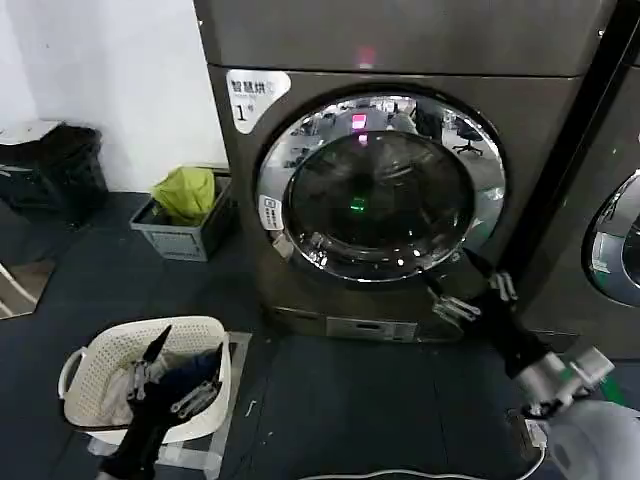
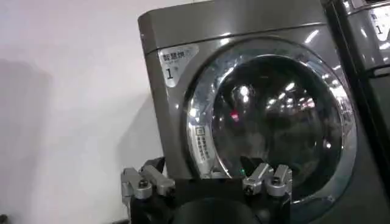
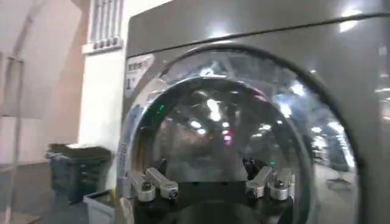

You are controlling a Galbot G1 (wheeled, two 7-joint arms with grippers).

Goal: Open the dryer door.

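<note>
Against grey machines, the shut dryer door faces the open right pincer just beside its lower rim.

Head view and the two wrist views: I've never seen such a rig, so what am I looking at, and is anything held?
A two-armed robot faces a dryer marked "1". The head view looks down from its head; each wrist view looks past that arm's own fingers. The dryer door, chrome-rimmed with dark glass, looks shut. The right gripper is open near the door's lower right rim, holding nothing. The left gripper hangs open over a white laundry basket on the floor. A grey bin with green cloth stands by the wall.
</note>
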